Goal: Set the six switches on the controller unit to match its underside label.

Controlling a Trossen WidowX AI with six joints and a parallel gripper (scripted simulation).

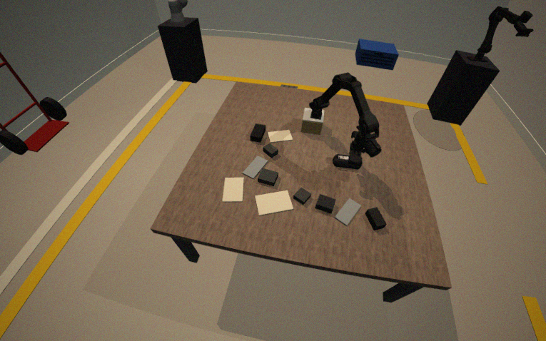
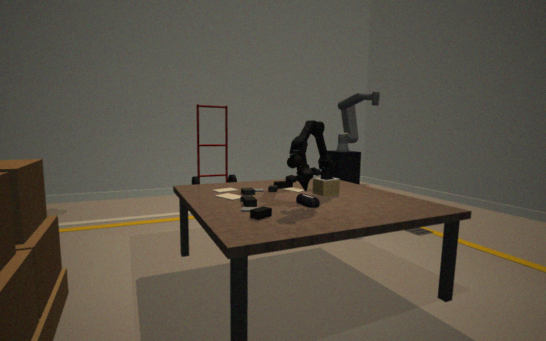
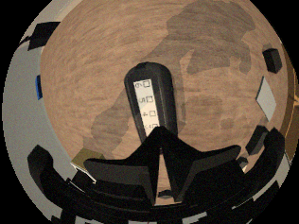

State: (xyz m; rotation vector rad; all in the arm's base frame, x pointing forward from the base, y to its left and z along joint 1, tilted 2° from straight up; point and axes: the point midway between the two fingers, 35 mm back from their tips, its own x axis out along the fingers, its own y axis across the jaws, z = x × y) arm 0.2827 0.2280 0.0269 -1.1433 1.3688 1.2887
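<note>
The dark controller unit (image 1: 339,163) (image 2: 310,202) (image 3: 167,89) lies upside down on the bench (image 1: 309,250) (image 2: 372,211), its rounded ends in sight. Its white label (image 1: 343,157) (image 3: 148,107) faces up. In the wrist view the squares beside 6, 5 and 4 are empty; the square at 3 is partly covered by the fingertips, and the lower numbers are hidden. The rocker switches face down, out of sight. My gripper (image 2: 305,188) (image 3: 159,129) is shut with nothing between its fingers. Its tips point down, close above the unit, over the near part of the label in the wrist view.
My arm stands on a tan block (image 1: 312,127) (image 2: 325,187) (image 3: 89,157). Several black modules lie around, one (image 1: 375,217) (image 2: 260,212) (image 3: 272,60) near a grey plate (image 1: 347,211) (image 3: 266,99). Cream cards (image 1: 273,202) (image 1: 233,189) and another grey plate (image 1: 255,166) lie further off.
</note>
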